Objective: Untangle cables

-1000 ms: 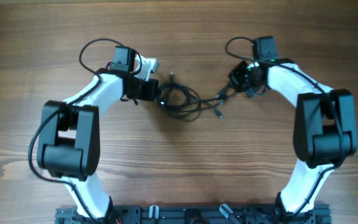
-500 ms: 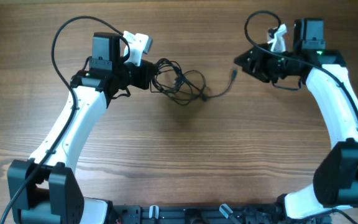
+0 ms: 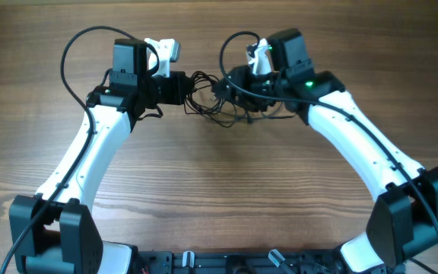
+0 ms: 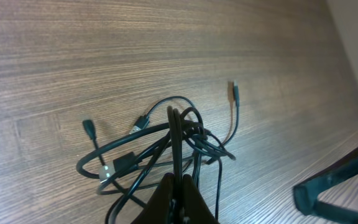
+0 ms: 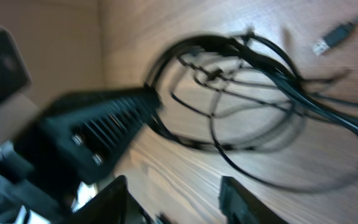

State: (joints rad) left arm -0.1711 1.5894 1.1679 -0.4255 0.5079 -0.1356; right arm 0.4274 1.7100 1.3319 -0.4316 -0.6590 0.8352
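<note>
The cables (image 3: 217,100) are thin black wires bunched in loose loops at the table's far middle. They also show in the left wrist view (image 4: 166,149), with several small plug ends spread out, and in the right wrist view (image 5: 247,93), blurred. My left gripper (image 3: 187,88) is shut on a strand at the bunch's left side; its fingers (image 4: 194,202) pinch the wire (image 4: 176,143). My right gripper (image 3: 230,82) is open and empty, just above the bunch's right side; its fingers (image 5: 238,199) stand partly apart.
The wooden table (image 3: 219,190) stretches toward the front. Thick black arm cables (image 3: 82,46) loop over each wrist. My left arm's gripper body (image 5: 92,137) shows close by in the right wrist view.
My right arm has swung left from the far right to the cable bunch, gripper open. The loose cable end still trails out to the right of the bunch. My left arm has risen.
</note>
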